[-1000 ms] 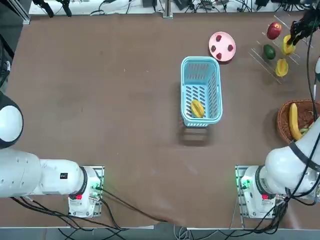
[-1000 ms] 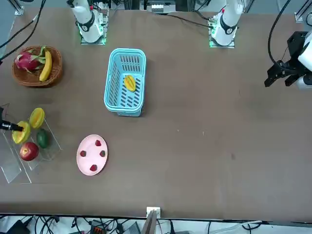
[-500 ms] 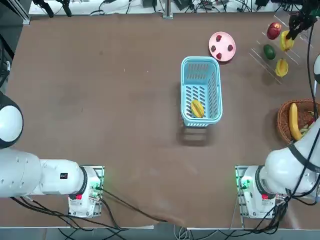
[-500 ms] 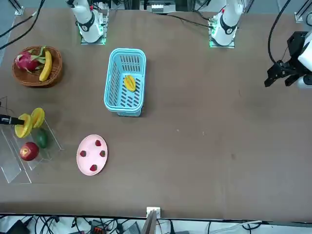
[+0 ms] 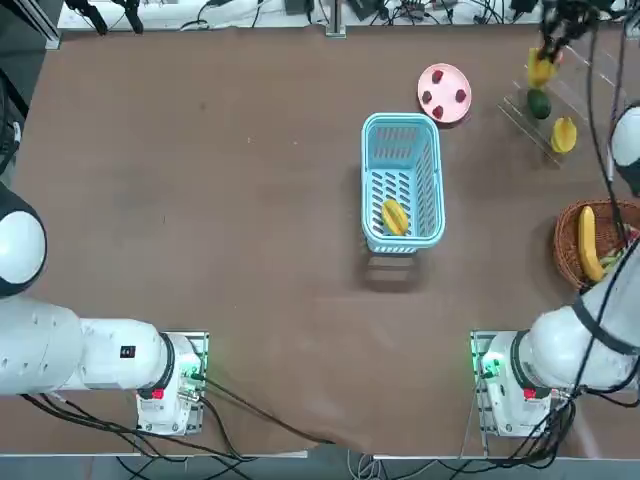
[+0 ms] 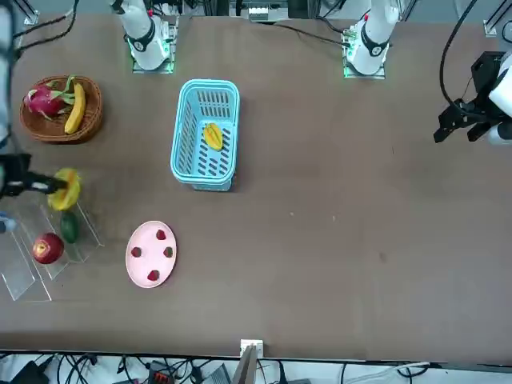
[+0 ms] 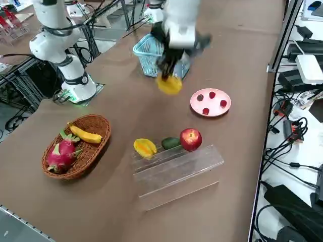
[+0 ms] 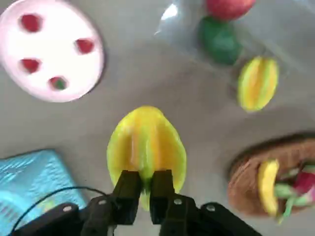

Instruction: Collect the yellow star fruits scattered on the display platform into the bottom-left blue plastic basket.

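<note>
My right gripper [image 8: 143, 189] pinches a star fruit [image 8: 146, 147] — carry it level, release low inside the blue basket [image 5: 402, 182].

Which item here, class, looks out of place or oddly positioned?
Nothing is spilled or damaged. One star fruit hangs in the air, pinched by its edge in the right pincer, off the clear stand. Another star fruit sits on the stand, and a third lies in the blue basket.
</note>
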`<action>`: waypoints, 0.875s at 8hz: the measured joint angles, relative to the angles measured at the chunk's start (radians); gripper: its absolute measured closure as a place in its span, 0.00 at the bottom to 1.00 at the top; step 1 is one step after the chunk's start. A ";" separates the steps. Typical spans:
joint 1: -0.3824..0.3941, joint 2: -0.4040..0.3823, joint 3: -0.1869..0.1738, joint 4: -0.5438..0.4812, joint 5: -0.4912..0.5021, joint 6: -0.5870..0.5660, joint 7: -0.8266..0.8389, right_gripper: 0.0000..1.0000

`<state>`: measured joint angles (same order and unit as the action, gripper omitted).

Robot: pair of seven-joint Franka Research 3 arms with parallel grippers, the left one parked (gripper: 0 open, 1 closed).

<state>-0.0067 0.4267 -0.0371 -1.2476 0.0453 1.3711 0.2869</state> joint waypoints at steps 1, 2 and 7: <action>0.091 -0.042 0.002 -0.012 0.032 -0.032 0.138 0.84; 0.174 -0.077 0.003 -0.037 0.083 -0.042 0.266 0.84; 0.504 -0.145 0.004 -0.295 0.197 0.180 0.657 0.85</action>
<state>0.4971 0.2821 -0.0330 -1.5424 0.2425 1.5510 0.9439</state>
